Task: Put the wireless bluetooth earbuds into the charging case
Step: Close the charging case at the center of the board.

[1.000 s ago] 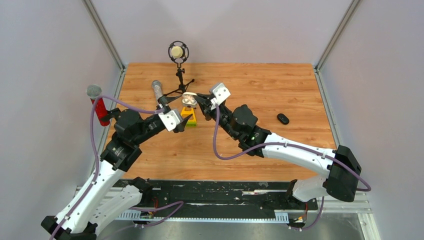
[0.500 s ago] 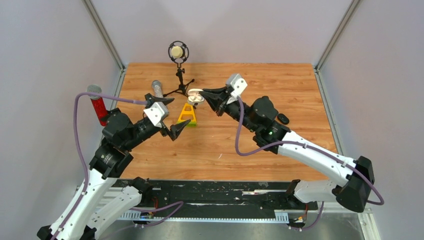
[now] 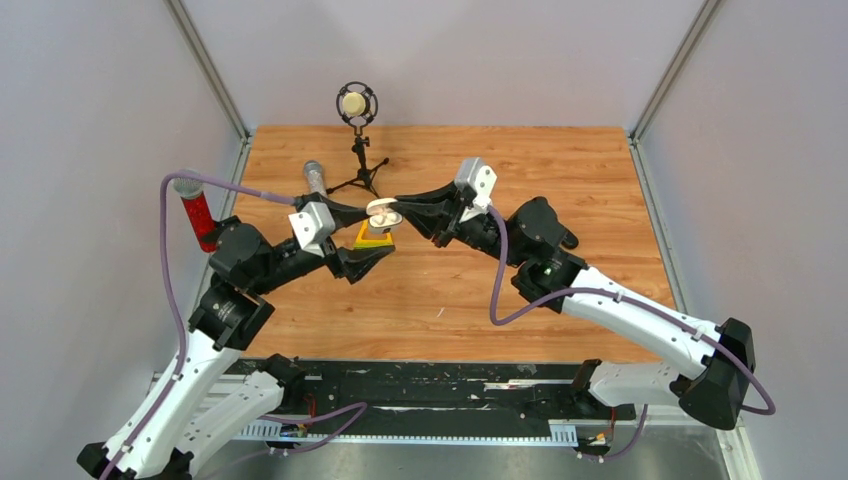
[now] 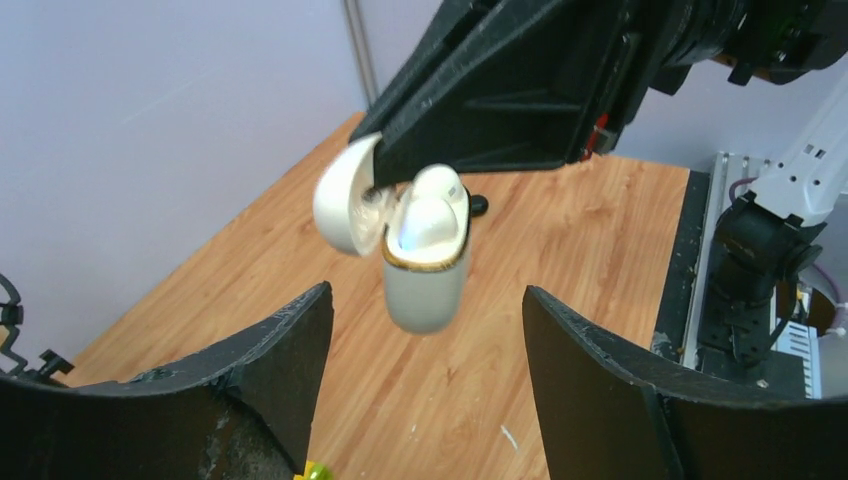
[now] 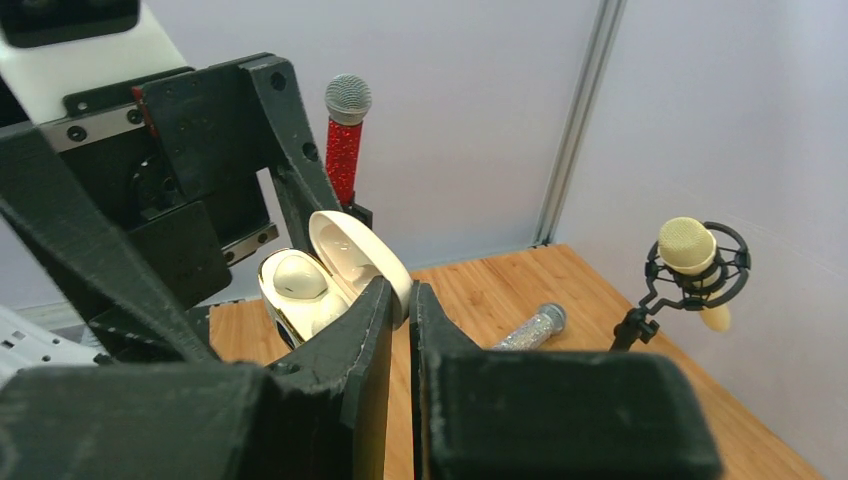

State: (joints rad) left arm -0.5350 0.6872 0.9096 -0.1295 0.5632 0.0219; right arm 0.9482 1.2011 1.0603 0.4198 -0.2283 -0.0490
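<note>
**Open case held aloft.** Your right gripper [image 5: 402,296] is pinched shut on the lid of the case [image 4: 425,270], above the yellow stand [image 3: 370,241]. In the left wrist view the case body hangs upright with its long axis vertical and its mouth up, an earbud [image 4: 430,215] seated inside. Your left gripper [image 4: 427,295], spread wide and empty, now flanks the case without touching it. Half a second ago it stood off to the left.

place: robotics lab cell | cues: plain panel walls [image 3: 450,60], aluminium corner posts [image 3: 205,65], wood-top table [image 3: 560,170], mounting rail [image 3: 450,385]
</note>
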